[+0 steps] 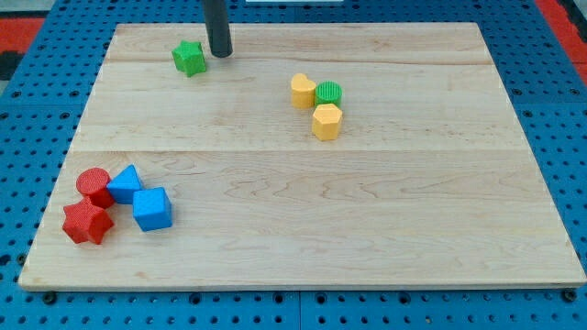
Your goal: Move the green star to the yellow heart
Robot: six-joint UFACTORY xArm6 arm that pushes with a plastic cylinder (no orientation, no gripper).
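Green ridged star [189, 58] sits just left of my tip [220, 54]; no claw shows.

Bright, even light falls from overhead, so the wooden board [303, 211] shows no glare and the blocks cast only thin, soft shadows at their bases. Focus is sharp across the middle, softening slightly toward twelve o'clock, where the rod [218, 23] looks a little blurred.

My tip [220, 53] stands just right of the star [189, 58] near the board's [367, 229] top edge. The heart [303, 91] lies well to the right, touching a cylinder [328, 93] and hexagon [326, 121].
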